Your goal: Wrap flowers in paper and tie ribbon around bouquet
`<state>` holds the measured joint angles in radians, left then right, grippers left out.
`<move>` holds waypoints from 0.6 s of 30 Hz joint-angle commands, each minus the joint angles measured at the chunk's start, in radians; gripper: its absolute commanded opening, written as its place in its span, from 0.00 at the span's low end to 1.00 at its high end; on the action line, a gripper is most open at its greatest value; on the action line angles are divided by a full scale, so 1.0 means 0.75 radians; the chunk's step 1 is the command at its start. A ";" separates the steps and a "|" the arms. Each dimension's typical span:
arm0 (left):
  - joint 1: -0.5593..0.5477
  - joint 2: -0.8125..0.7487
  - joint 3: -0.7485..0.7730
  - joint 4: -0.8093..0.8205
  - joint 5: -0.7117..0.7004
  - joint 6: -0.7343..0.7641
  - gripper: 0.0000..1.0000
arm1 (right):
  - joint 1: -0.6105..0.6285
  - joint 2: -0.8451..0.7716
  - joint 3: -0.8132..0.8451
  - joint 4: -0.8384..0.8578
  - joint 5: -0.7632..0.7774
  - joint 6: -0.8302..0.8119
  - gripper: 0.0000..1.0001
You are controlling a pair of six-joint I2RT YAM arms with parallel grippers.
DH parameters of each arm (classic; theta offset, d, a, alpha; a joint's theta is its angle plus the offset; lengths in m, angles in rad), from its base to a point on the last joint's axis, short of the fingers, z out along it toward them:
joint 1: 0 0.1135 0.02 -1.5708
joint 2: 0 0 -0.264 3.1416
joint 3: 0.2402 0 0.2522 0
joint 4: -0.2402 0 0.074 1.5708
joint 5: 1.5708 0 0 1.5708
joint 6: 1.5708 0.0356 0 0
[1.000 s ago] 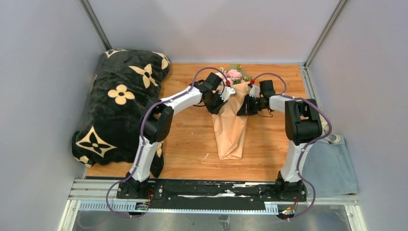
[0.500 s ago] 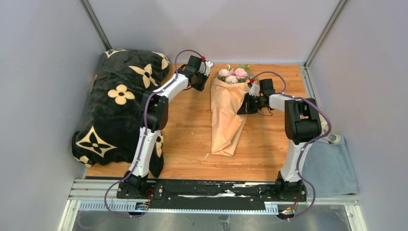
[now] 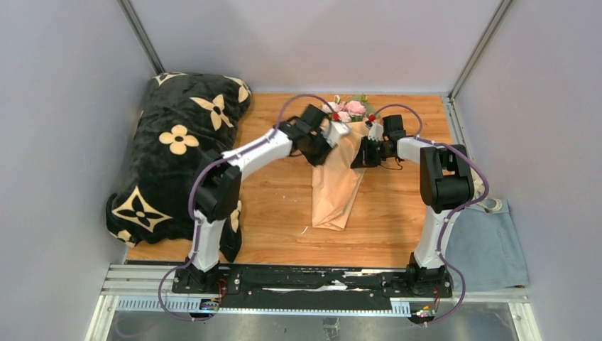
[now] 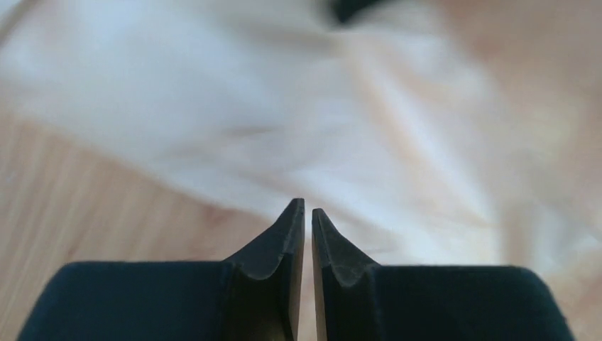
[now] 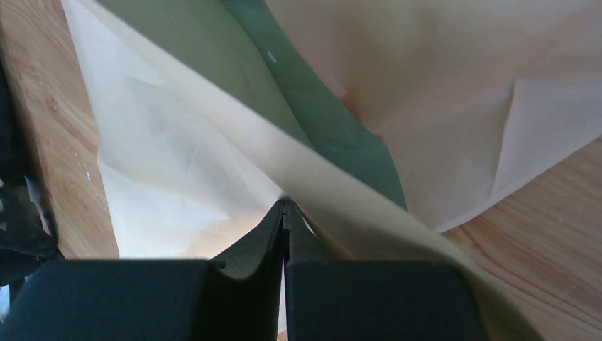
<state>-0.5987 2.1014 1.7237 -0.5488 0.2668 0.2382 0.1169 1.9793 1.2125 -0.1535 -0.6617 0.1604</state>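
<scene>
The bouquet lies on the wooden table (image 3: 277,206) as a cone of peach-tan paper (image 3: 337,192), with the pink flowers (image 3: 348,110) at its far end. My left gripper (image 3: 336,132) hovers at the cone's upper left edge. In the left wrist view it (image 4: 306,211) stands open by a thin slit, nothing between the fingers, with blurred paper (image 4: 397,142) beyond. My right gripper (image 3: 360,153) is at the cone's right edge. Its wrist view shows it (image 5: 285,204) shut on the paper's edge (image 5: 440,85), beside the olive green fold (image 5: 334,135). A cream loop of ribbon (image 3: 492,204) peeks out behind the right arm.
A black blanket with cream flower shapes (image 3: 177,149) covers the table's left side. A grey-blue cloth (image 3: 497,249) lies at the right, past the right arm. Grey walls close in the back and both sides.
The left arm swung out to the back left, then returned to the cone's upper left edge. The cone's narrow end shifted left. The left fingers have parted slightly. The right gripper kept its place.
</scene>
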 commanded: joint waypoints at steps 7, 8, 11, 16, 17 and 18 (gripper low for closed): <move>-0.520 -0.030 -0.239 -0.011 -0.215 0.345 0.24 | -0.011 -0.082 0.014 -0.028 0.030 -0.009 0.04; -0.539 -0.010 -0.247 -0.006 -0.241 0.359 0.24 | -0.014 -0.090 0.012 -0.029 0.035 -0.007 0.04; -0.587 0.013 -0.270 0.001 -0.262 0.372 0.24 | -0.042 -0.102 0.029 -0.049 0.053 -0.004 0.05; -0.623 0.010 -0.322 0.010 -0.158 0.342 0.25 | -0.133 -0.179 0.077 -0.137 0.153 -0.009 0.09; -0.623 0.013 -0.331 0.018 -0.160 0.332 0.26 | -0.166 -0.206 0.089 -0.172 0.212 -0.011 0.11; -0.623 0.013 -0.342 0.028 -0.166 0.329 0.26 | -0.210 -0.234 0.101 -0.207 0.277 -0.012 0.14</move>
<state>-1.0470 2.0899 1.5158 -0.5133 0.1226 0.4927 0.0555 1.8988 1.2373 -0.2035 -0.5987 0.1600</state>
